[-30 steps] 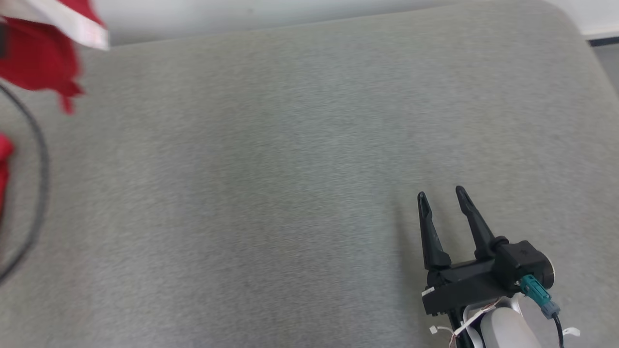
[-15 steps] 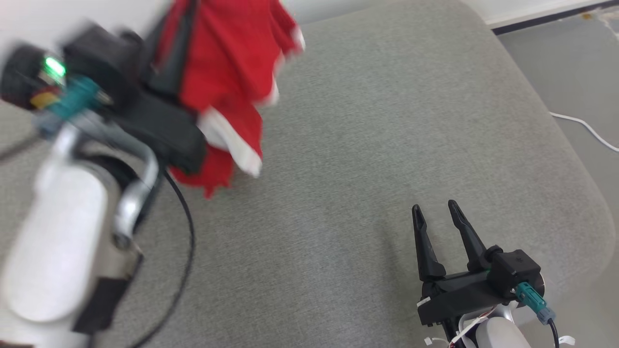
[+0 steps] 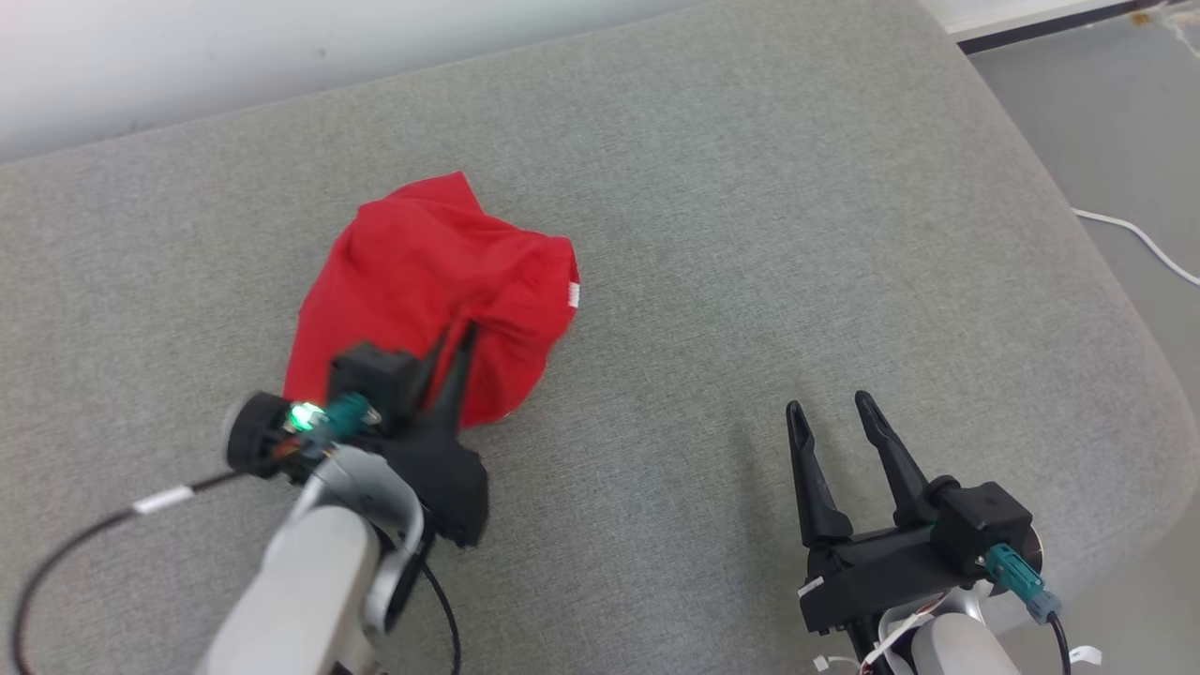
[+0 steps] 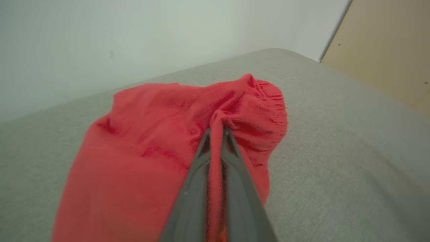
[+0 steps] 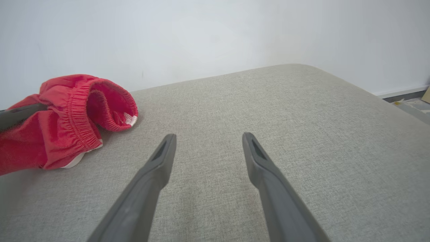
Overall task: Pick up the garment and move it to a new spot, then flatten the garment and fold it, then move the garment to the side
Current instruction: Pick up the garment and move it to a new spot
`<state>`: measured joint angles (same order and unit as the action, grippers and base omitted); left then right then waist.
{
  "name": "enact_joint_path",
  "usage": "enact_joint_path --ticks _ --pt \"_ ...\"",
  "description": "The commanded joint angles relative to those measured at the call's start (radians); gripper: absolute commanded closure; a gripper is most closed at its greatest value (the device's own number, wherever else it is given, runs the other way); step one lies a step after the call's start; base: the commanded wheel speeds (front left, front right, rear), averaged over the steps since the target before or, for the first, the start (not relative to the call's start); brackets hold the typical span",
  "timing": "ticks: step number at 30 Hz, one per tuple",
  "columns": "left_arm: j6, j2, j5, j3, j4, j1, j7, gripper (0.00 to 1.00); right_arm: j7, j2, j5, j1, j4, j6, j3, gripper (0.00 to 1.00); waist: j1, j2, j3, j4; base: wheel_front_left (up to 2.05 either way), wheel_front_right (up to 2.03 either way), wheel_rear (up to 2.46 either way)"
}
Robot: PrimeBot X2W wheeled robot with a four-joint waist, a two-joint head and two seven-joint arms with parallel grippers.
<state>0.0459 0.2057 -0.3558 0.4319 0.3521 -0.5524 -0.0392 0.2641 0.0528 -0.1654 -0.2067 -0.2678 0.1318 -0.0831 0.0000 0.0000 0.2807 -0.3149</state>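
The garment (image 3: 422,281) is red with an elastic waistband and some white trim, and it lies bunched on the grey cushion, left of centre in the head view. My left gripper (image 3: 464,330) is shut on a pinched fold of it, fingertips buried in the cloth. In the left wrist view the garment (image 4: 147,148) spreads around the closed fingers (image 4: 201,174), with red fabric caught between them. My right gripper (image 3: 825,405) stands open above bare cushion at the lower right, well apart from the cloth. The right wrist view has the garment (image 5: 63,117) at its left, beyond the open fingers (image 5: 154,168).
The grey cushion (image 3: 750,234) has a rounded edge at the right, with floor and a white cable (image 3: 1139,246) beyond it. A pale wall (image 3: 234,56) runs along the back. A black cable (image 3: 112,525) trails from my left wrist.
The left arm has moved into the picture. The garment, which hung in the air from my left gripper, has come down and now rests on the cushion.
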Motion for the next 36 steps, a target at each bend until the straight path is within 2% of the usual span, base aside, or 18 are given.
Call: enact_joint_path --ticks 1,2,7,11,19,27,36 --pt "0.002 -0.012 0.015 0.012 0.032 0.007 0.026 0.05 0.001 -0.005 0.007 -0.007 -0.003 -0.002 -0.004 0.00 0.0000 0.0000 -0.002 0.007 0.00 0.00 0.00" --pt "0.005 -0.025 0.019 0.022 0.049 0.005 0.045 0.00 0.001 -0.004 0.010 -0.007 -0.005 -0.002 -0.003 0.00 0.0000 0.0000 -0.006 0.011 0.00 0.00 0.00" --pt "0.011 -0.061 0.023 0.035 0.072 -0.025 0.135 0.00 0.001 -0.005 0.023 0.008 -0.004 -0.002 0.008 0.00 0.0000 0.0000 -0.038 0.046 0.00 0.00 0.00" --pt "-0.004 -0.059 0.034 0.031 0.048 -0.031 0.176 0.00 0.001 -0.004 0.031 0.024 -0.001 -0.002 0.015 0.00 0.0000 0.0000 -0.066 0.076 0.00 0.00 0.00" --pt "-0.036 0.009 0.005 -0.036 -0.025 0.032 0.234 0.00 0.001 -0.004 0.060 0.060 0.006 -0.002 0.042 0.00 0.0000 0.0000 -0.139 0.171 0.00 0.00 0.00" --pt "-0.083 0.101 -0.019 -0.116 -0.109 0.185 0.273 0.00 0.001 -0.004 0.073 0.089 0.008 -0.002 0.044 0.00 0.0000 0.0000 -0.193 0.239 0.00 0.00 0.00" --pt "-0.163 0.128 -0.035 -0.238 -0.220 0.390 0.303 0.00 0.001 -0.004 0.078 0.119 0.010 -0.002 0.048 0.00 0.0000 0.0000 -0.232 0.272 0.00 0.00 0.00"
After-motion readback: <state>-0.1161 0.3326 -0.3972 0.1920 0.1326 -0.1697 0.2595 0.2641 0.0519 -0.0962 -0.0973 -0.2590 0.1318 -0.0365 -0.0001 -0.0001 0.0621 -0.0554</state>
